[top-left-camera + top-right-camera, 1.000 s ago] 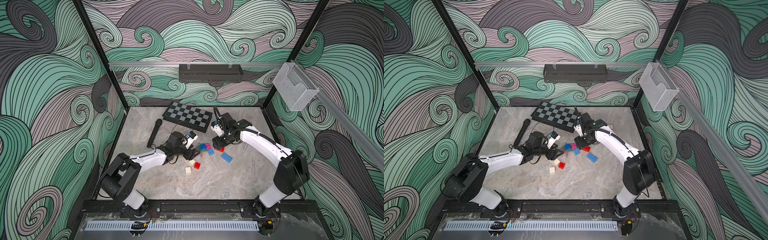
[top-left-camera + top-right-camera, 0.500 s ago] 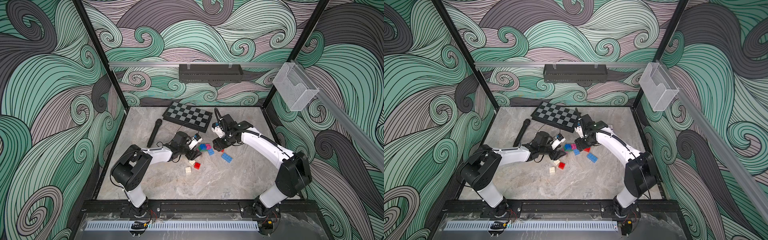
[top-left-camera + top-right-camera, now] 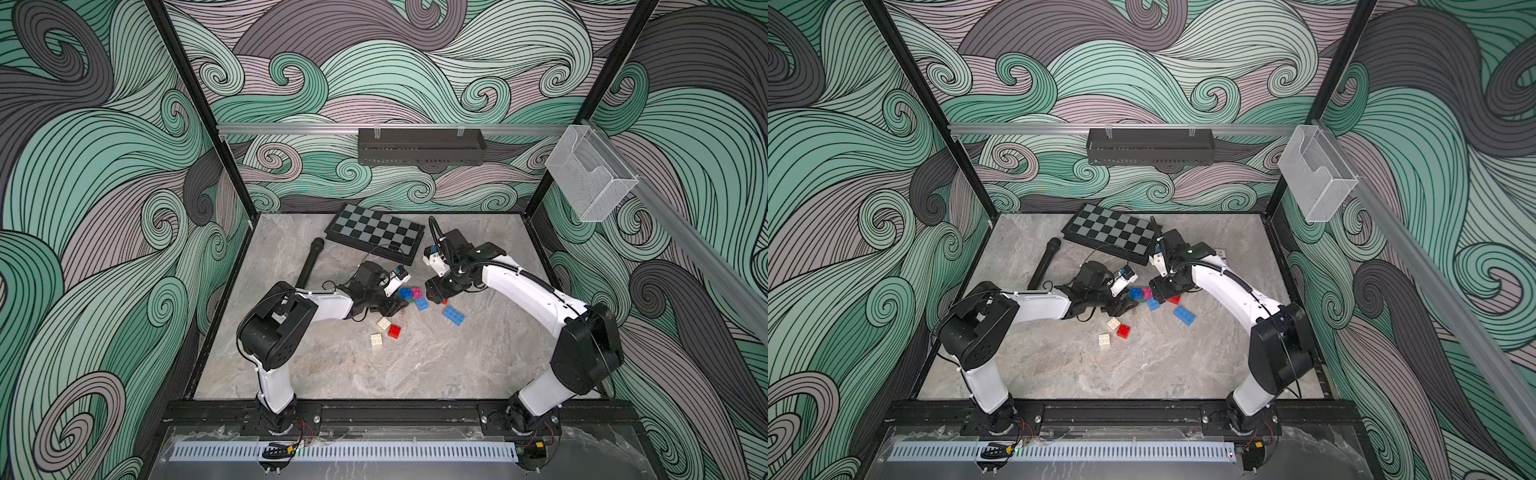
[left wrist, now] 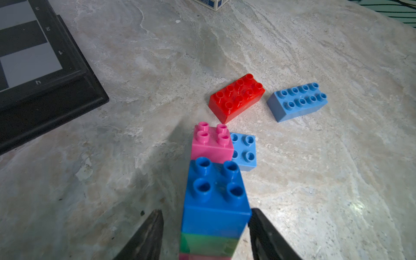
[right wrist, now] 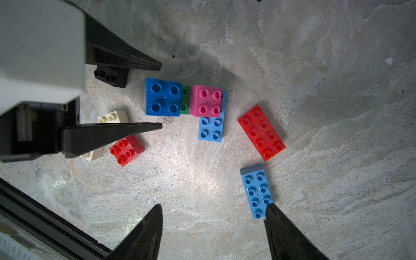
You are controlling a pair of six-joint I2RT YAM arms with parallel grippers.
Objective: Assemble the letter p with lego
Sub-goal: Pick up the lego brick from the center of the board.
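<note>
Now, left fingers point(image 4: 146, 236) parted either side of the blue-topped lego stack point(image 4: 215, 202), right fingers point(image 5: 144, 231) spread, empty.

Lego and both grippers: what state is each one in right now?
left gripper, open, jaws flanking the blue square brick
right gripper, open, empty
blue square brick, stacked on the green brick, studs up
pink square brick, studs up
red oblong brick, loose, studs up
red square brick, loose, studs up
</note>
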